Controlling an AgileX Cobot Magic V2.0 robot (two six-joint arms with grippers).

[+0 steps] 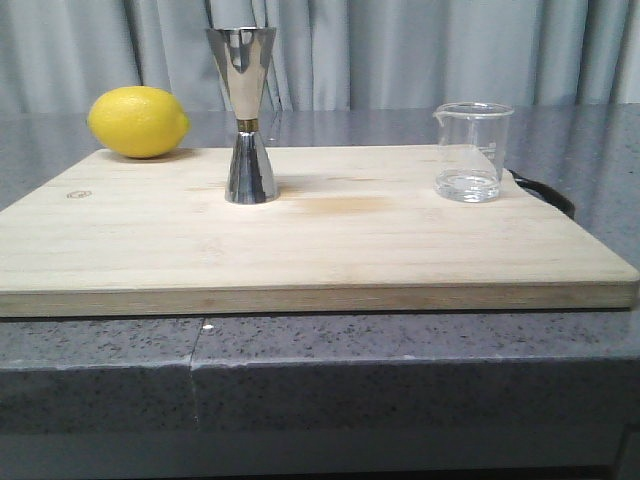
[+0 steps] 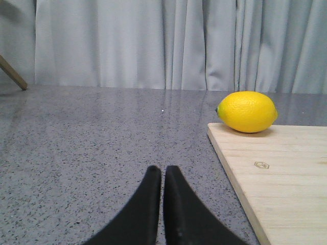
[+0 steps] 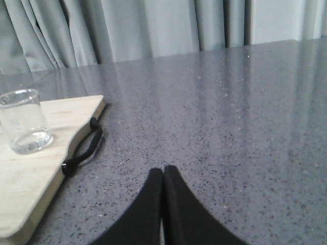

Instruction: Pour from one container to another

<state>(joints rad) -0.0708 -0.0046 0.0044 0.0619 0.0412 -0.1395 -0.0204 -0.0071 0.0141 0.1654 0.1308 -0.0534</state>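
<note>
- The left gripper (image 2: 163, 176) rests with its black fingers pressed together on nothing, low over the grey counter (image 2: 102, 148), just off the left edge of the wooden board (image 2: 276, 173).
- The right gripper (image 3: 163, 178) is likewise closed and empty, low over the counter off the board's right edge, near a black strap (image 3: 82, 150) at that side.
- Both arms sit level, pointing forward towards the curtain (image 1: 400, 50), well apart from either container.
- The steel jigger (image 1: 248, 115) stands upright on the board, left of centre near the far edge; its contents cannot be seen.
- The glass beaker (image 1: 470, 150) stands upright near the board's far right corner, with a shallow layer of clear liquid in the bottom.
- A lemon (image 1: 138, 121) lies at the far left corner.
- The liquid in the beaker would suit a finished pour from the jigger, or a beaker waiting to be emptied into it; the scene does not settle which.
</note>
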